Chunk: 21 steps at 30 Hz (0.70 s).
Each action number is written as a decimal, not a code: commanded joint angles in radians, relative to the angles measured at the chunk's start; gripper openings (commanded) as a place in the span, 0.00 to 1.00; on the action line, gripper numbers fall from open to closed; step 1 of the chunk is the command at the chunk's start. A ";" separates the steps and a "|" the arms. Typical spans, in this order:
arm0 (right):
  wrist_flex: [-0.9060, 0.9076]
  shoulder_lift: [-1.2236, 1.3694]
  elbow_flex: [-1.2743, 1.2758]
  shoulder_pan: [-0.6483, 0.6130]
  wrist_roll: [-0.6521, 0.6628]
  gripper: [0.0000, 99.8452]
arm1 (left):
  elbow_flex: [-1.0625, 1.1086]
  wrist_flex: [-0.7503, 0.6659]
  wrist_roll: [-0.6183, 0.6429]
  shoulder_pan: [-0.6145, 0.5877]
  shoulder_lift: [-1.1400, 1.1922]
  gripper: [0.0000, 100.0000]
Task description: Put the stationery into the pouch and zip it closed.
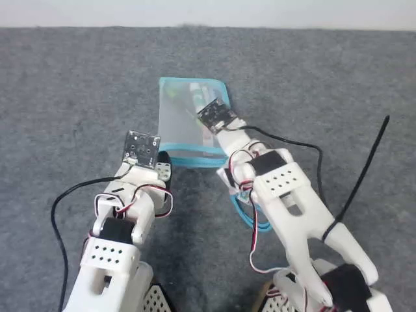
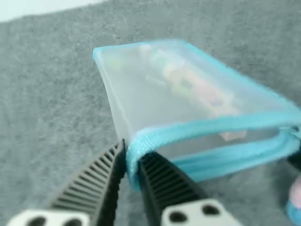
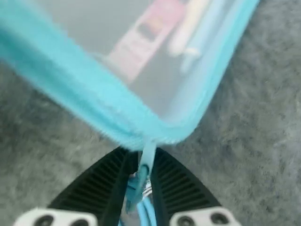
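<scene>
- Table (image 1: 78,84): the top is covered with a grey, felt-like mat, and its far edge meets a pale strip.
- Pouch (image 1: 185,127): see-through with blue trim, it rests on the mat near the middle, zip edge toward the near side.
- Blue cord (image 1: 242,211): hangs in a loop from the right gripper, just nearer than the pouch.
- Black cable (image 1: 57,211): curves out over the mat on the left arm's side. Whether it touches the mat cannot be told.

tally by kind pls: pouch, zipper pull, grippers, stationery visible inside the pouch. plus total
pouch: 1
zipper pull: 1
grippers: 2 (left gripper, right gripper)
stationery seen through the pouch wall: 3 (pink piece, pale stick, light blue stick); more may be hidden
Total: 7
</scene>
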 commanded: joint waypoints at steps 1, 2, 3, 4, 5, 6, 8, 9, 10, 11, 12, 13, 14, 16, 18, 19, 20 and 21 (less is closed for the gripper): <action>0.025 -0.062 -0.063 -0.071 0.021 0.01 | -0.081 0.011 -0.060 -0.002 0.012 0.01; 0.025 -0.064 -0.064 -0.101 0.023 0.01 | -0.084 0.015 -0.051 -0.002 0.012 0.01; 0.024 -0.067 -0.069 -0.130 0.023 0.01 | -0.084 0.017 -0.044 -0.002 0.012 0.01; 0.030 -0.074 -0.078 -0.157 0.021 0.01 | -0.084 0.017 -0.041 -0.002 0.012 0.01; 0.039 -0.085 -0.086 -0.180 0.018 0.01 | -0.082 0.017 -0.040 -0.002 0.012 0.01; 0.053 -0.102 -0.094 -0.200 0.018 0.01 | -0.081 0.017 -0.038 -0.002 0.012 0.01; 0.065 -0.153 -0.097 -0.223 0.020 0.01 | -0.079 0.017 -0.035 -0.003 0.012 0.01; 0.068 -0.183 -0.092 -0.229 0.020 0.01 | -0.079 0.017 -0.023 -0.006 0.012 0.01; 0.070 -0.216 -0.083 -0.236 0.021 0.01 | -0.079 0.017 -0.009 -0.009 0.012 0.01; 0.070 -0.248 -0.072 -0.245 0.021 0.01 | -0.079 0.017 -0.005 -0.009 0.012 0.01; 0.068 -0.285 -0.057 -0.259 0.023 0.01 | -0.079 0.017 0.000 -0.009 0.012 0.01; 0.065 -0.318 -0.038 -0.277 0.031 0.01 | -0.079 0.017 0.002 -0.008 0.012 0.01; 0.062 -0.354 -0.021 -0.295 0.037 0.01 | -0.079 0.017 0.002 -0.005 0.012 0.01; 0.039 -0.407 0.015 -0.331 0.043 0.01 | -0.079 0.017 0.003 -0.003 0.012 0.01; 0.007 -0.446 0.055 -0.354 0.043 0.01 | -0.077 0.017 0.005 -0.003 0.012 0.01; -0.002 -0.455 0.068 -0.366 0.043 0.01 | -0.077 0.017 0.005 -0.003 0.012 0.01; -0.008 -0.456 0.077 -0.375 0.043 0.01 | -0.077 0.017 0.005 -0.003 0.012 0.01; -0.013 -0.455 0.080 -0.381 0.043 0.01 | -0.077 0.018 0.006 -0.003 0.012 0.01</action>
